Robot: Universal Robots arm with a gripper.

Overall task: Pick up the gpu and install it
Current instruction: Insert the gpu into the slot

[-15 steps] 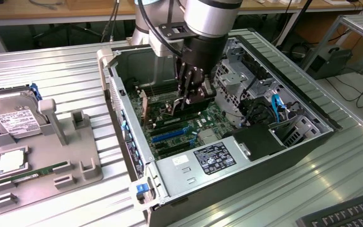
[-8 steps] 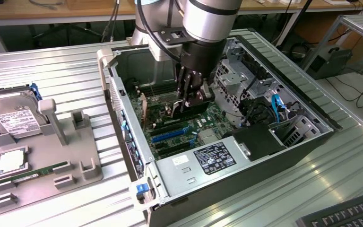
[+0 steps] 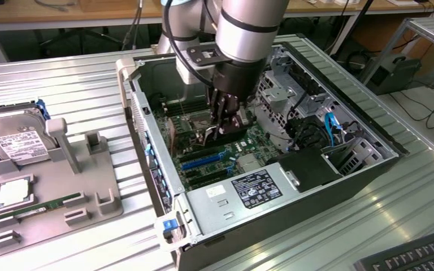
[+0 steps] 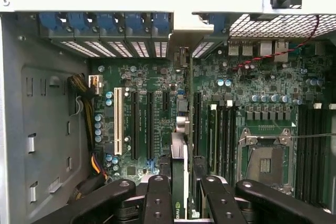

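Inside the case [image 3: 368, 141], gripper [image 4: 181, 192] clamps the gpu [image 4: 178, 182] edge-on above the motherboard [image 4: 157, 103]; wrist view shows slots.

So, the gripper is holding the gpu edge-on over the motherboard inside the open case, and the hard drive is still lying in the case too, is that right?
Not quite: the hard drive rests on the grey holder outside the computer case, as the exterior view shows. The gripper does hold the gpu edge-on over the motherboard.

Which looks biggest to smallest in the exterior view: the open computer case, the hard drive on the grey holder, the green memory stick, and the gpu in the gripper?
1. Computer case, by far the largest.
2. Hard drive.
3. Memory stick and gpu: unsure, since the gripper hides much of the gpu.
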